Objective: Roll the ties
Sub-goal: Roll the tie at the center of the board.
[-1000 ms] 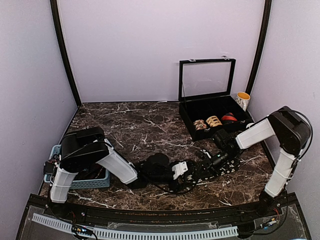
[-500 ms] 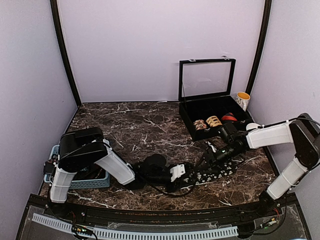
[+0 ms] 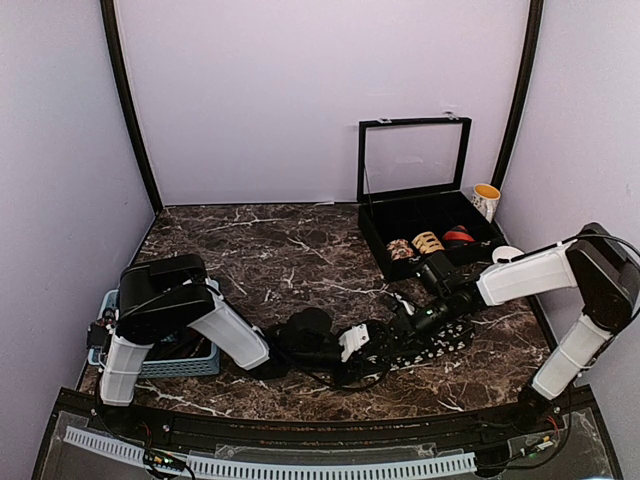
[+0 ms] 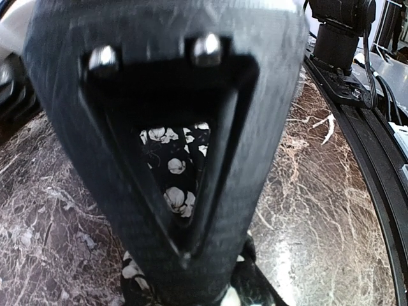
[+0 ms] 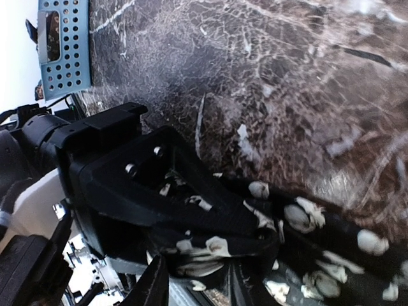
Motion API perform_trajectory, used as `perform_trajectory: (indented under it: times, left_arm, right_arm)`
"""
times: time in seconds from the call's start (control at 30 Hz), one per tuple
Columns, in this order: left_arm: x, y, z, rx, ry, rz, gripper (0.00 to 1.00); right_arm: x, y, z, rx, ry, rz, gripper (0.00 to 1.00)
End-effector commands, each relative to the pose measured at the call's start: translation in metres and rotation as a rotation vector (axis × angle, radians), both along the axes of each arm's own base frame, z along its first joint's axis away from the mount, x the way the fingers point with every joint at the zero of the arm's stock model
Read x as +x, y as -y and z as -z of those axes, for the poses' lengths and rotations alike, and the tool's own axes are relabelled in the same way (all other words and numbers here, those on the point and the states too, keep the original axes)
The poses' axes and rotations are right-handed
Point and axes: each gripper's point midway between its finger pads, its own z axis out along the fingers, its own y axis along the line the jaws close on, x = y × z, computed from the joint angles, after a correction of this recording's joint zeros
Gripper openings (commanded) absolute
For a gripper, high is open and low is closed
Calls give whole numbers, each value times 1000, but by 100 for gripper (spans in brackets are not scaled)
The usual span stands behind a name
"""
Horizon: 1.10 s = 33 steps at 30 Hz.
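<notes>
Room: pale purple walls (image 3: pixel 300 90) stand all round, with black poles (image 3: pixel 128 110) in the back corners.
Box: you see an open black box with a glass lid (image 3: pixel 412 160) at the back right. Inside it sit a tan-patterned rolled tie (image 3: pixel 427 242), a second patterned rolled tie (image 3: pixel 401 249) and a red rolled tie (image 3: pixel 458 236).
Cup: a yellow and white cup (image 3: pixel 486 200) stands just right of the box.
Basket: a blue plastic basket with holes (image 3: pixel 160 365) sits at the near left, partly behind your left arm.
Tie: the long black tie with white flowers (image 3: pixel 432 345) lies on the table near the front, right of the middle.
Left arm: it reaches low to the right. Your left gripper (image 3: pixel 368 345) sits at the tie's left end. One black finger (image 4: pixel 166 25) fills the wrist view, and flowers show through its hole. You cannot tell if it pinches.
Right arm: it bends down to the left. Your right gripper (image 3: pixel 408 325) is at the same end, close to the left one. Its fingertips (image 5: pixel 156 287) stand a little apart with tie cloth between them. You cannot tell if they squeeze.
Table: dark brown marble table with white veins (image 3: pixel 270 250).
</notes>
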Motion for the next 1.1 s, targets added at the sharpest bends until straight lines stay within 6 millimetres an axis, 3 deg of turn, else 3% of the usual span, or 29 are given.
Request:
perform_trajectory:
  times: [0.0,0.2,0.37,0.5,0.63,0.9,1.07]
  left_arm:
    - [-19,-24,43,158,-118,16,36]
    - [-18,-26,45,167,-123,7,38]
    - [-13,-24,38,159,-106,-12,51]
    - [-4,-20,20,121,-52,-44,65]
    - [2,-15,7,84,-15,-61,72]
    - [11,6,1,41,-3,-84,75]
    - [10,22,0,-7,-62,-83,75]
  right_arm:
    - [-1,-3,12,-30,9,-36,31]
    - [-5,5,25,-78,3,-57,0]
    - [-1,16,34,-123,0,-40,0]
    - [5,36,44,-178,-11,2,0]
    - [8,58,55,-230,-26,39,0]
    - [-3,81,74,-319,-51,34,0]
    - [-3,80,75,-314,-60,52,0]
